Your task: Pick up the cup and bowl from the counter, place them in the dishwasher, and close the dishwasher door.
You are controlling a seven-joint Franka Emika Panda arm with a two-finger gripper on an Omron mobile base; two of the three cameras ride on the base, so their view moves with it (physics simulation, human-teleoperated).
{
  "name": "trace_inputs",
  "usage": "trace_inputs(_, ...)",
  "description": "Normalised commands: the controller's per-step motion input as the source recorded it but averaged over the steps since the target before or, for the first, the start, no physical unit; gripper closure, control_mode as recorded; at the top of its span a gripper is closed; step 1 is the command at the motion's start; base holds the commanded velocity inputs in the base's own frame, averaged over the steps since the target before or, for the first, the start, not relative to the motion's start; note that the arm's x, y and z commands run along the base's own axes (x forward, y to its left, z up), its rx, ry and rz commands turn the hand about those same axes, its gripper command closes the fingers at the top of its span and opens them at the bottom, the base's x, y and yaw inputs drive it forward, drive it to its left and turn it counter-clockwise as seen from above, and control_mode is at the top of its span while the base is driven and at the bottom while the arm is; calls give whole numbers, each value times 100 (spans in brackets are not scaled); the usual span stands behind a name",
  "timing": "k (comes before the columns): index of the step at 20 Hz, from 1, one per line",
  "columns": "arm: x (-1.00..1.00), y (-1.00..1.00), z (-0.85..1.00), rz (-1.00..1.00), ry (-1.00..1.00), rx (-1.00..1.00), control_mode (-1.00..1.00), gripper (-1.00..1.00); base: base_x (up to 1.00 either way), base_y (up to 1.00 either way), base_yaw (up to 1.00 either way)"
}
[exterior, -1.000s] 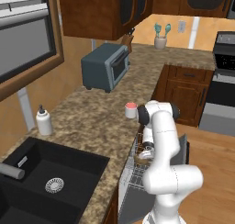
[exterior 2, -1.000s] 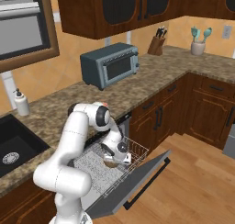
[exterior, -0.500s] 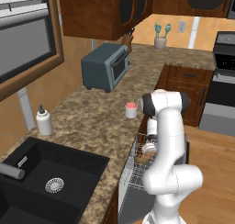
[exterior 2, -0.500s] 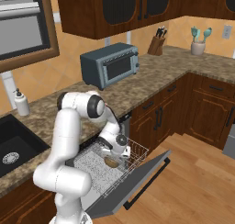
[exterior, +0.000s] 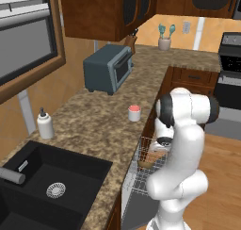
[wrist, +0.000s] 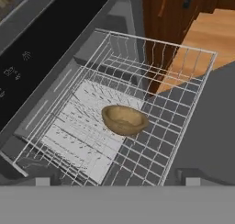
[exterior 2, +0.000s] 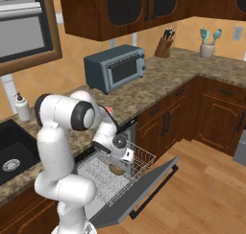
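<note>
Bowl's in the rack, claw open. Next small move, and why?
Probably lift the claw straight up out of the rack, then swing toward the cup. The bowl lies in the rack free of the open claw, while the cup sits on the counter.

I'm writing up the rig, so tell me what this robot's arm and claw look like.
The arm is glossy white, built of rounded, tube-like segments with dark grey to black round caps at the joints. No loose cables or markings show. The claw is a small white block at the wrist with short dark finger tips.
</note>
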Motion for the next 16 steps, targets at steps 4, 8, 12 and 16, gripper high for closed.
trace_inputs(4,-28,0,100,-13,1,0,-100,-100,0,0,0)
trace_inputs(8,-1,0,100,-3,14,0,-100,-100,0,0,0)
trace_inputs(12,0,-17,100,0,17,0,-100,-100,0,0,0)
trace_inputs(16,0,-34,100,0,12,0,-100,-100,0,0,0)
